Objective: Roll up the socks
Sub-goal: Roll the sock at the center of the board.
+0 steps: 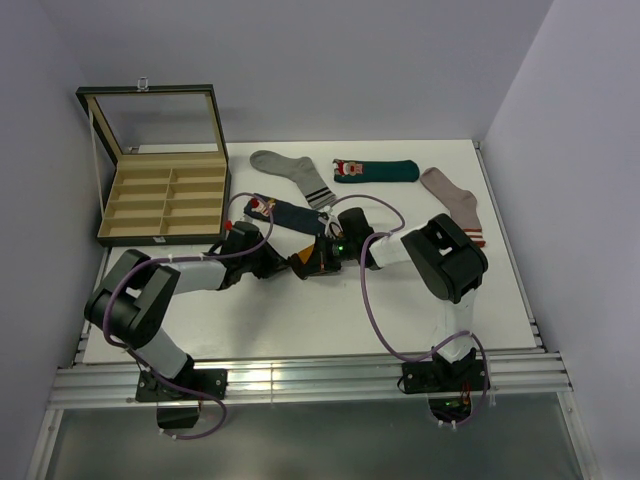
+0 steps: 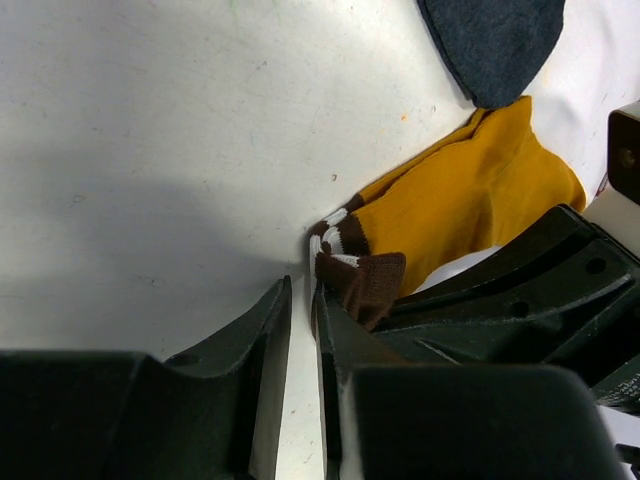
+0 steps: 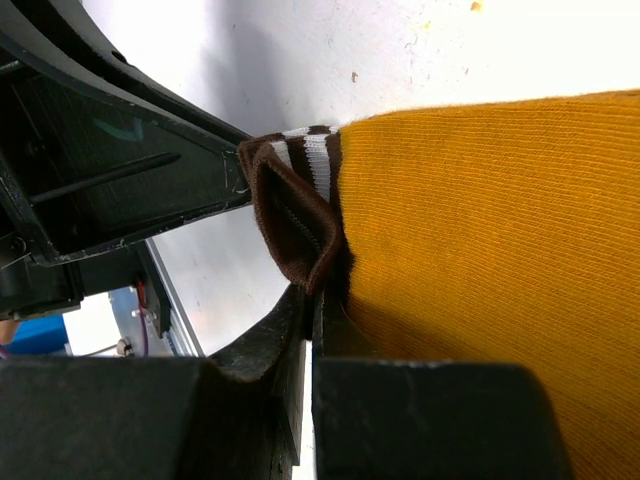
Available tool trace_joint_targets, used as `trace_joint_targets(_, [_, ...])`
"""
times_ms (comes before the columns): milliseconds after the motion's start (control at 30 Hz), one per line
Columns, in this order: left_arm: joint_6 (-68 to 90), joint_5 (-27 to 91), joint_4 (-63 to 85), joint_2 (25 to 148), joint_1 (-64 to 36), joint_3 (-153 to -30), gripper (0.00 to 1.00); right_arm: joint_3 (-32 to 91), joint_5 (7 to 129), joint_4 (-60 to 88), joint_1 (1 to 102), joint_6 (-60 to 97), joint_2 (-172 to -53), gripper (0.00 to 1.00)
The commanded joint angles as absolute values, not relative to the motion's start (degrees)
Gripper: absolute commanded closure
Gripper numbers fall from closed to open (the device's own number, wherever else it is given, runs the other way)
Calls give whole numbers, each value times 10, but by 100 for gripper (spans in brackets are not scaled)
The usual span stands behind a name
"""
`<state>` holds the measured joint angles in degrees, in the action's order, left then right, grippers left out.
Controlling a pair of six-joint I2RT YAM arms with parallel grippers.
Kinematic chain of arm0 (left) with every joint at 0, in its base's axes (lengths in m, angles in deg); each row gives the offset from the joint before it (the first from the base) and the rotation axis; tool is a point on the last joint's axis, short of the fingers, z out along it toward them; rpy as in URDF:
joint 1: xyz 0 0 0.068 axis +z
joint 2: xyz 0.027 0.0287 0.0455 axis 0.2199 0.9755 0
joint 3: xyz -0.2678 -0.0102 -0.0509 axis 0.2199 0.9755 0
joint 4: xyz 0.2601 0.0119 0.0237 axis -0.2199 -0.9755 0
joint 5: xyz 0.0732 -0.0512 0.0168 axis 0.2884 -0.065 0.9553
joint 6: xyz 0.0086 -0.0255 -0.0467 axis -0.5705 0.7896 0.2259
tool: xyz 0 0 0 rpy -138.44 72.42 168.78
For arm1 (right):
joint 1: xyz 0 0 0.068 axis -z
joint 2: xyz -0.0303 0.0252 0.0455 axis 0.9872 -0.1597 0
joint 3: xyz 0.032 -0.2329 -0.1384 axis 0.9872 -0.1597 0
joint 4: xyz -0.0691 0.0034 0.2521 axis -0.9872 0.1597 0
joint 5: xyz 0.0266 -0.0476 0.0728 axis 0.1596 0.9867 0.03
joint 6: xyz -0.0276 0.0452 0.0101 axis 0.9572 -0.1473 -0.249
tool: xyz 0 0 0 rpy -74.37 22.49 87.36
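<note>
Right wrist: right pincer (image 3: 312, 300) clamps mustard sock (image 3: 480, 250) cuff.

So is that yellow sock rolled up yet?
Not yet: the yellow sock lies mostly spread flat, with only its brown striped cuff folded over.

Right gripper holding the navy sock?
No, the right gripper is shut on the brown cuff of the mustard sock.
</note>
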<state>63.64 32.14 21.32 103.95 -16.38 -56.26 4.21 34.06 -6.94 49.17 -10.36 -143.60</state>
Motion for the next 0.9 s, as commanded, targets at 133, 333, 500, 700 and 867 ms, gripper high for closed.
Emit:
trace_joint_targets(133, [633,306,250,1030,-167,-561,77,45,359,-60,500,-99,-1455,100])
trace_joint_targets(333, [630,306,255,1022,-166,-554,74,47,355,-62,501,-103,-1458,100])
trace_joint_targets(500, [630,306,259,1030,-167,-557,74,50,353,-63,501,-104,-1459,100])
trace_joint_targets(700, [633,300,275,1022,-167,-551,73,48,355,-59,501,-103,-1455,100])
trace_joint_targets(867, [630,300,282,1016,-167,-545,68,51,356,-59,501,-104,-1456,99])
